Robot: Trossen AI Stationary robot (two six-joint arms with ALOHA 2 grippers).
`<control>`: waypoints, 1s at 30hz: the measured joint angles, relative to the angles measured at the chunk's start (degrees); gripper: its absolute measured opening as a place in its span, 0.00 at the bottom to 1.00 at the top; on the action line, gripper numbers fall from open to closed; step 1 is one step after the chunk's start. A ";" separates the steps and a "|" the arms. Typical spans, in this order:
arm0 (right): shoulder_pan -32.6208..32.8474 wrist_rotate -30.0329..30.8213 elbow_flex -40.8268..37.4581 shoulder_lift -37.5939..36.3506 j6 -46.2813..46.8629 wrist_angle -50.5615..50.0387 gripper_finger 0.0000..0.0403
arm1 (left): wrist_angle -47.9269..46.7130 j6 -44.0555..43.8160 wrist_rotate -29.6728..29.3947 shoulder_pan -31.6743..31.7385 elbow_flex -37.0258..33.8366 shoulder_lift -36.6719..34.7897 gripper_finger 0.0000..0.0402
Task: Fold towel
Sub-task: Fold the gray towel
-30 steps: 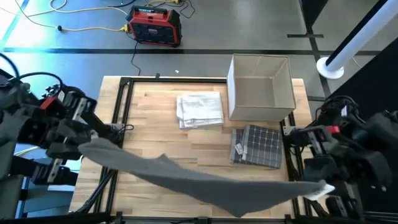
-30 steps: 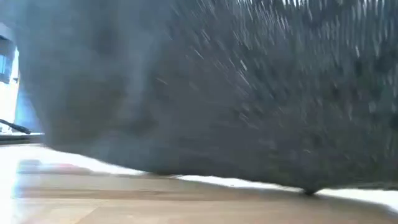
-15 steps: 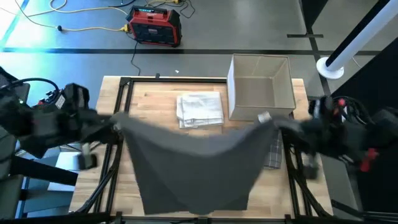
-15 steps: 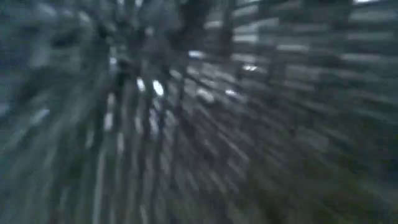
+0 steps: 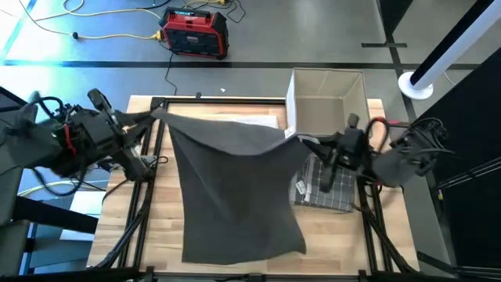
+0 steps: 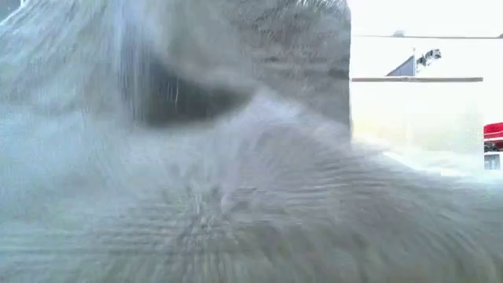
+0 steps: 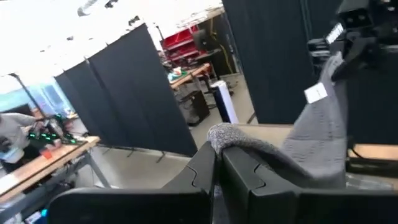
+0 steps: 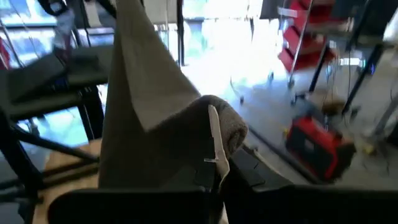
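Both grippers pinched on the grey towel's far corners, cloth spread down the table.

L gripper [image 5: 153,117] was clamped on one top corner of the grey towel [image 5: 235,188], R gripper [image 5: 304,141] clamped on the other corner, just beside the cardboard box [image 5: 329,110]; both wrist views showed cloth bunched between closed fingers. Towel hung from the two corners and draped toward the table's [image 5: 344,243] near edge, over the white folded cloth [image 5: 258,121], w/ a folded plaid towel [image 5: 333,184] near its R side. Judgement: to do this well, keep both corners level and taut, lower them evenly so the sheet lands flat w/o wrinkles, and don't let the R corner snag the box.
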 joint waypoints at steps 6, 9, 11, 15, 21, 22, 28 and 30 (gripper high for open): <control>-4.67 -5.16 -2.43 0.01 3.41 -8.03 0.00 | -26.19 -28.72 10.48 5.43 -0.49 -0.70 0.00; -6.65 -5.11 -4.26 0.02 6.00 -13.52 0.00 | -22.13 -24.82 16.03 7.77 -4.76 -1.85 0.00; -8.03 -4.81 -5.75 0.00 7.09 -16.02 0.00 | -23.56 -25.02 19.10 9.12 -7.63 -2.51 0.00; -10.37 -2.11 -8.96 -0.02 4.85 -17.18 0.00 | -25.61 -31.46 21.13 13.91 -15.28 -4.10 0.00; -11.89 10.23 -13.85 0.05 0.35 -15.76 0.00 | -24.94 -33.00 19.35 18.91 -23.96 -6.04 0.00; -11.71 12.39 -14.14 0.04 0.30 -15.72 0.00 | -24.88 -32.59 18.32 19.32 -24.36 -6.12 0.00; -10.72 23.18 -15.59 -0.06 0.45 -15.65 0.00 | -24.52 -29.37 12.81 21.42 -26.13 -6.54 0.00; -10.74 19.95 -15.59 -0.07 1.72 -16.48 0.00 | -24.59 -28.39 13.31 21.43 -25.71 -6.50 0.00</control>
